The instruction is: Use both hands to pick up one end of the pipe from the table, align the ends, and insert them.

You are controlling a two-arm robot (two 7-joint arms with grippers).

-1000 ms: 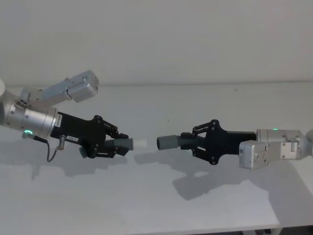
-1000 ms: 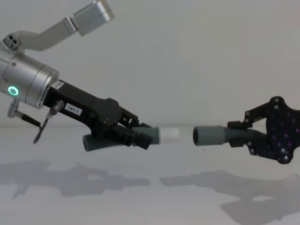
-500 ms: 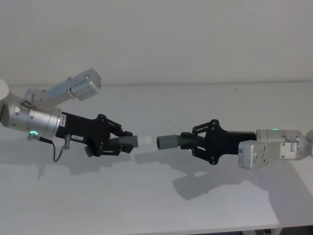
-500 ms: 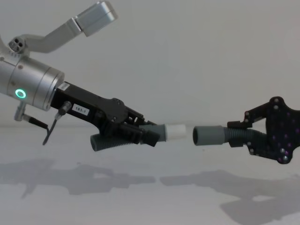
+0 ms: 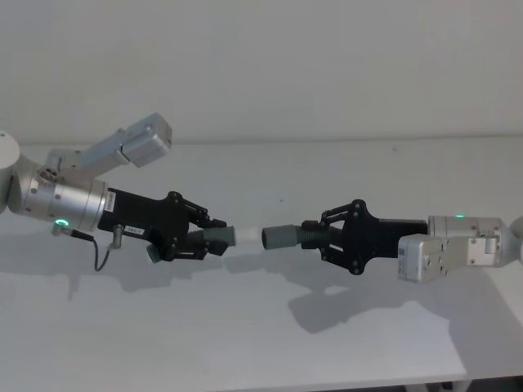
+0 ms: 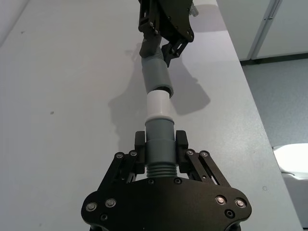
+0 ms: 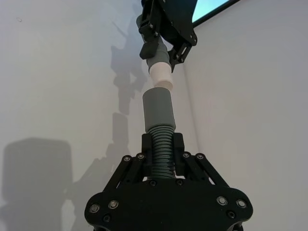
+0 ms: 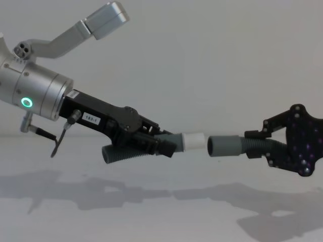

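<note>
Both pipe pieces hang above the white table (image 5: 245,343). My left gripper (image 5: 200,237) is shut on the dark-grey piece with the white tip (image 5: 243,236), which points right. My right gripper (image 5: 323,237) is shut on the ribbed part of the other piece, whose open grey cuff (image 5: 279,237) faces left. In the chest view a narrow gap separates the white tip (image 8: 193,141) from the cuff (image 8: 224,146). The left wrist view shows the tip (image 6: 158,103) at the cuff's mouth (image 6: 156,79). In the right wrist view the tip (image 7: 161,77) stands slightly tilted to the cuff (image 7: 159,108).
A plain pale wall rises behind the table's far edge (image 5: 327,139). The table's front edge (image 5: 327,380) runs along the bottom of the head view. Shadows of both arms lie on the surface below them.
My left gripper has carried its piece to the right and a little up, so the gap between the white tip and the grey cuff has shrunk. The right arm has stayed still.
</note>
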